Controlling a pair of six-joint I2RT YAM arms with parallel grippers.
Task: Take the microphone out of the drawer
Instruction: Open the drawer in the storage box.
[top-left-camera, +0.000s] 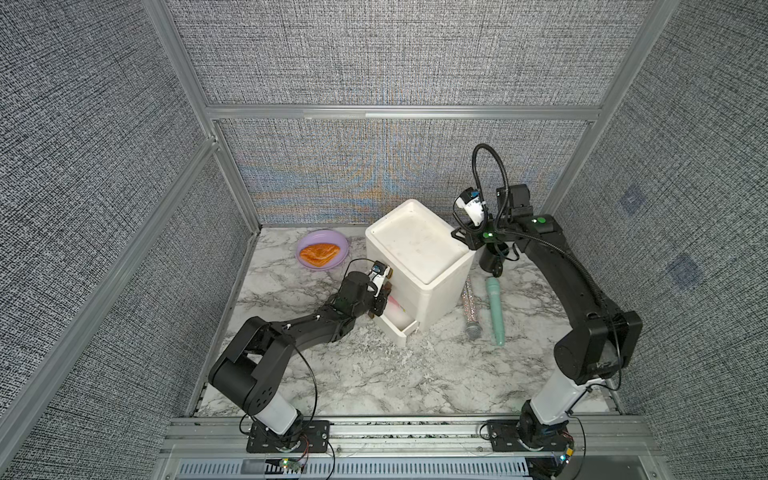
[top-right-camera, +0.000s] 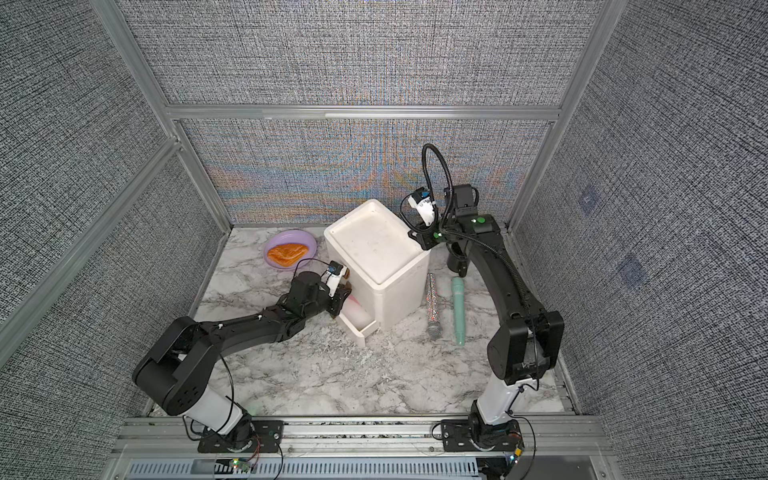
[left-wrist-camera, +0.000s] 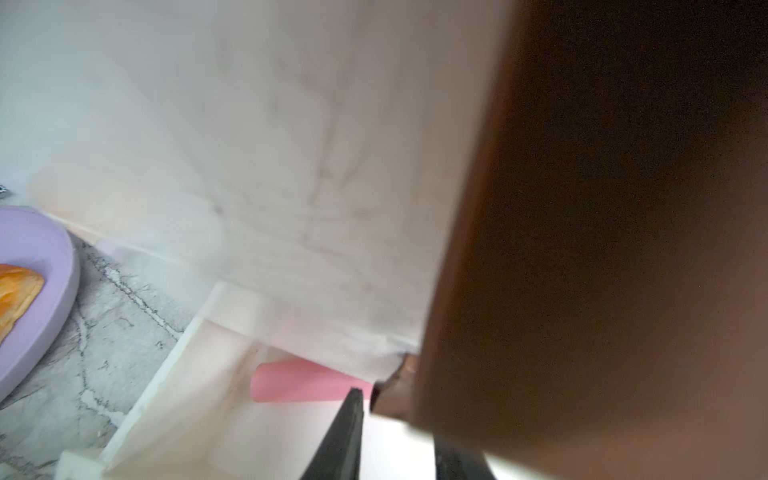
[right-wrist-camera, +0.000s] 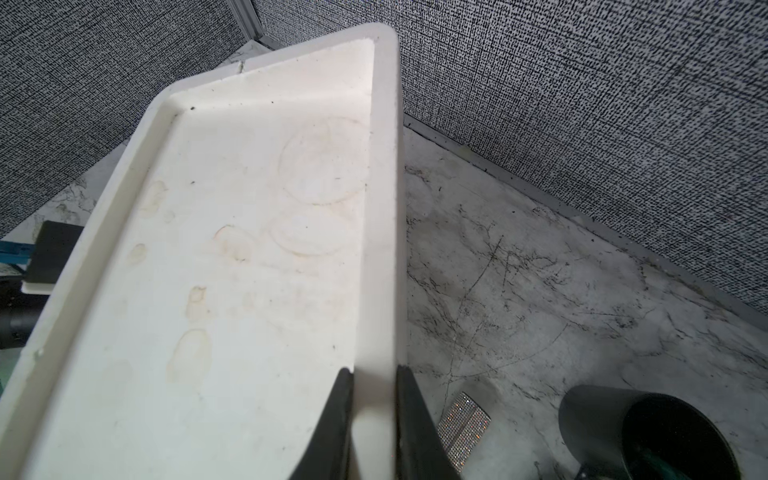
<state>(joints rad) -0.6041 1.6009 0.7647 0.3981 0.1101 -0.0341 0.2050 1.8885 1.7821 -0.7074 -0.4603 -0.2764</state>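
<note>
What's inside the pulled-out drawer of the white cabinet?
A pink cylinder, likely the microphone's handle, lies in the drawer. One end runs under the cabinet, and the left gripper covers part, so its head and anything deeper are hidden.

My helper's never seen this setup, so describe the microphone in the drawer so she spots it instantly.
Find the white drawer cabinet at the back of the marble table; its bottom drawer is pulled open. The microphone lies inside, only its smooth pink handle showing, unlike the glittery silver one and the mint green one lying outside beside the cabinet.
</note>
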